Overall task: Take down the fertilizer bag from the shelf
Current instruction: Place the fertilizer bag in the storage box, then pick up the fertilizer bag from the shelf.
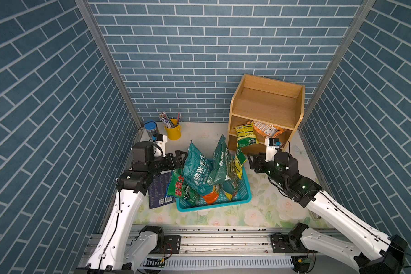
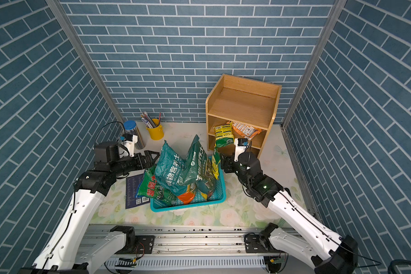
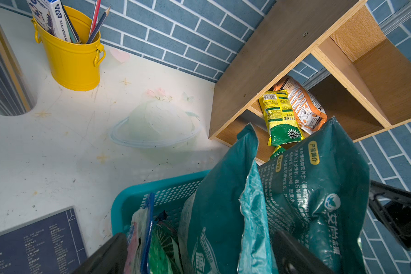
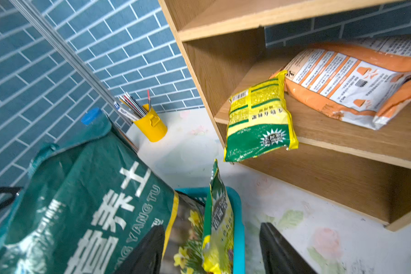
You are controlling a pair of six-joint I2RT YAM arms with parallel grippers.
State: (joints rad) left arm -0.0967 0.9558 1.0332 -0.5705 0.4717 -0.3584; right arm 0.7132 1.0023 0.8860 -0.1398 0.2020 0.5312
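The right fingers (image 4: pixel 278 249) are standing wide and empty while the yellow bag (image 4: pixel 259 121) is hanging off the shelf (image 4: pixel 318 134), so a bump could knock it down.

**Wooden shelf with two fertilizer bags on its middle tier**
The light-brown shelf (image 1: pixel 266 104) (image 2: pixel 242 106) stands upright at the back right of the table (image 1: pixel 199 132). A yellow-green bag (image 1: pixel 246 135) (image 4: pixel 259 121) lies tilted at the middle tier's left front, its lower end overhanging the edge. An orange-white bag (image 1: pixel 267 129) (image 4: pixel 351 85) lies flat just beside it, touching its upper corner.
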